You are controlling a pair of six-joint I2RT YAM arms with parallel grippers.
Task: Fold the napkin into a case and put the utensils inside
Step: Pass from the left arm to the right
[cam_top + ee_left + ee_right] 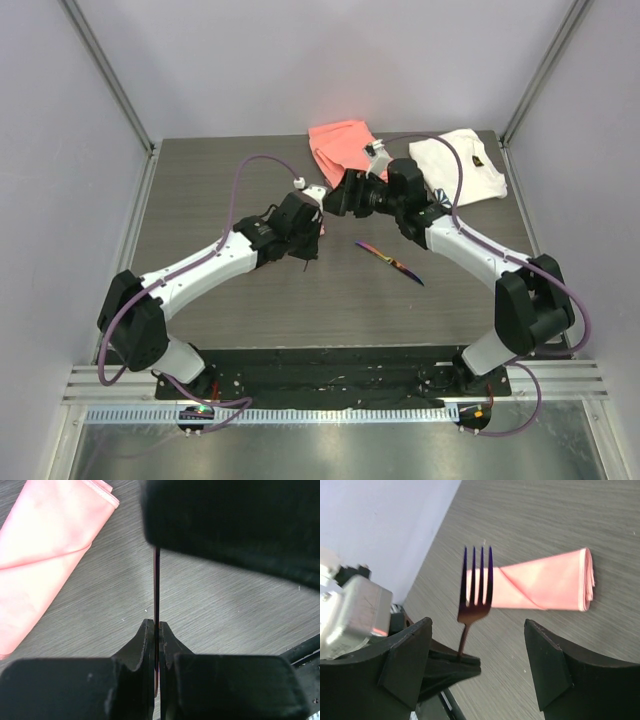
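Left hand (pixel 156 628) pinches fork (pixel 474 612) by its thin handle, right hand (pixel 477 632) open; I worry it pivots and misses the case (pixel 550 582).

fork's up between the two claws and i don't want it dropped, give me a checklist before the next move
1. Left claw shut on the fork handle: ok.
2. Fork upright, tines up: ok.
3. Right claw open, fork seen between its fingers: ok.
4. Case folded and lying flat on the table: ok.
5. Case opening facing the fork: cannot tell.
6. Other utensil on the table, not under an arm: ok.
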